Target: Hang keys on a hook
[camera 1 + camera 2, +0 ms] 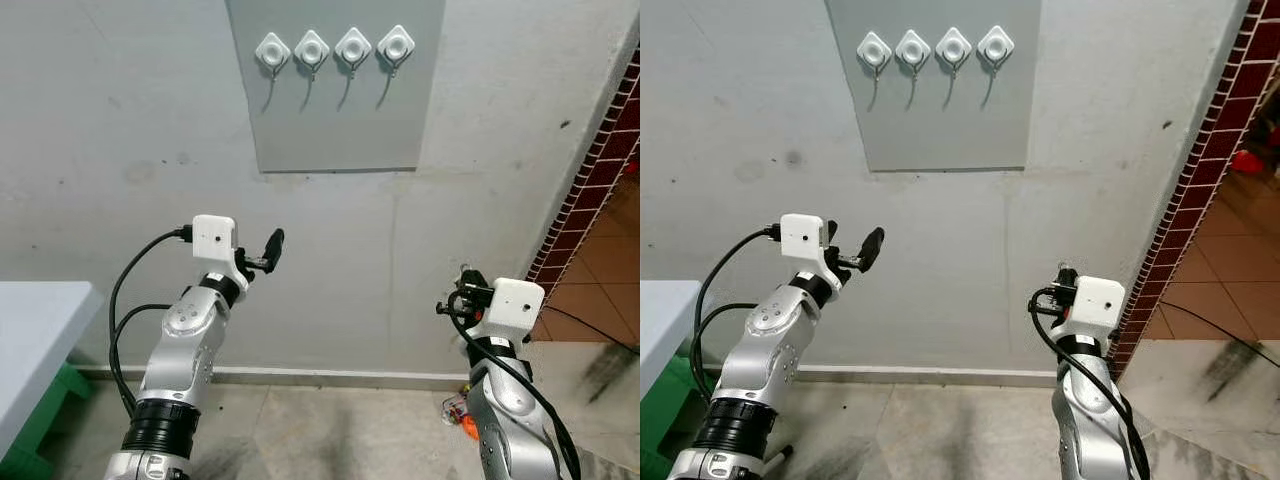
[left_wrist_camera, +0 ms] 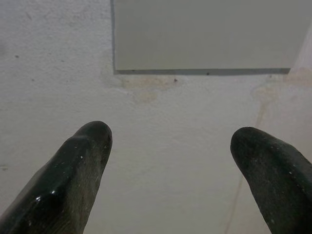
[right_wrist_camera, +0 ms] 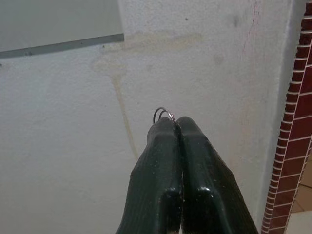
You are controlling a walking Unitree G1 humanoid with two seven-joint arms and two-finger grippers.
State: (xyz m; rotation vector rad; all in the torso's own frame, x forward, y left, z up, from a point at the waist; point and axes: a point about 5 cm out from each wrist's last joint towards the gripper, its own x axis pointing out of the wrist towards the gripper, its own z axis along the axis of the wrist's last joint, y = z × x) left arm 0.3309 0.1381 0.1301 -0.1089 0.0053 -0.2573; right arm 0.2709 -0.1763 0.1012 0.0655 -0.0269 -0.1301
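Four white hooks (image 1: pixel 311 48) sit in a row on a grey panel (image 1: pixel 340 115) high on the wall. My right gripper (image 3: pixel 176 122) is shut on a thin metal key ring (image 3: pixel 164 114), whose loop sticks out just past the fingertips. It is held low at the right (image 1: pixel 463 285), well below the panel and facing the wall. The keys themselves are hidden. My left gripper (image 2: pixel 170 156) is open with nothing between its fingers. It is raised at the left (image 1: pixel 270 250), below the panel's left corner.
A white table (image 1: pixel 40 320) with a green leg (image 1: pixel 40 420) stands at the left. A red brick wall edge (image 1: pixel 590 180) closes the right side. A small orange object (image 1: pixel 467 427) shows low beside my right forearm. Tiled floor lies below the skirting.
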